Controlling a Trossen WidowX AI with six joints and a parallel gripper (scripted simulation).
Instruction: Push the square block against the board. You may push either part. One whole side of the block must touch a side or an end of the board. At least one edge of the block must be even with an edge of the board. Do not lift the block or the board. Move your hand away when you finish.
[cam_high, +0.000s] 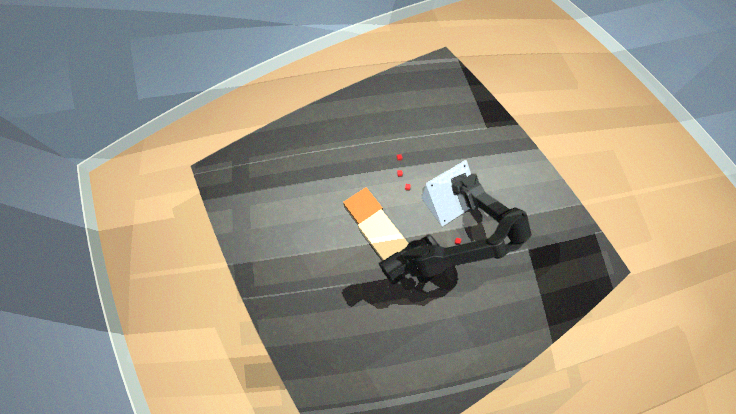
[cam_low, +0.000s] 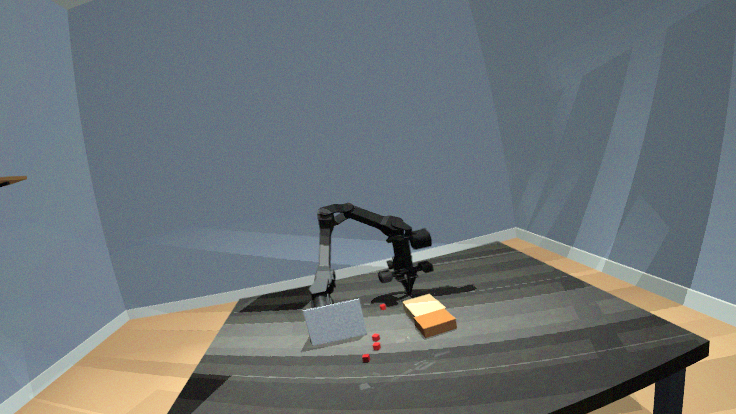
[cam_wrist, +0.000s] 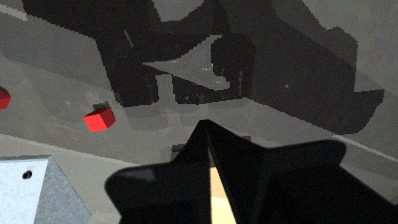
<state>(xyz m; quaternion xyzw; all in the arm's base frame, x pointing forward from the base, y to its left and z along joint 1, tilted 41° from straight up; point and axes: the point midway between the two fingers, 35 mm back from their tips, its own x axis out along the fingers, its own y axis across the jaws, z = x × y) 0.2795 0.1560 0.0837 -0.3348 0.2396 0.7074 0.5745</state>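
Observation:
The orange square block (cam_high: 362, 205) (cam_low: 436, 322) lies flat on the table, with one side along an end of the cream board (cam_high: 379, 230) (cam_low: 423, 305). No gap shows between them, and their long edges look in line. The board also shows in the wrist view (cam_wrist: 220, 200) between the dark fingers. My gripper (cam_low: 409, 294) (cam_wrist: 204, 124) is shut and empty, pointing down at the board's far end, away from the block. I cannot tell whether the tips touch the board. The arm hides that end in the top view.
A pale blue slanted panel (cam_high: 446, 198) (cam_low: 335, 322) (cam_wrist: 20, 195) stands by the arm's base. Three small red cubes lie between panel and block. Another red cube (cam_high: 458, 240) (cam_low: 382, 306) (cam_wrist: 98, 120) lies near the forearm.

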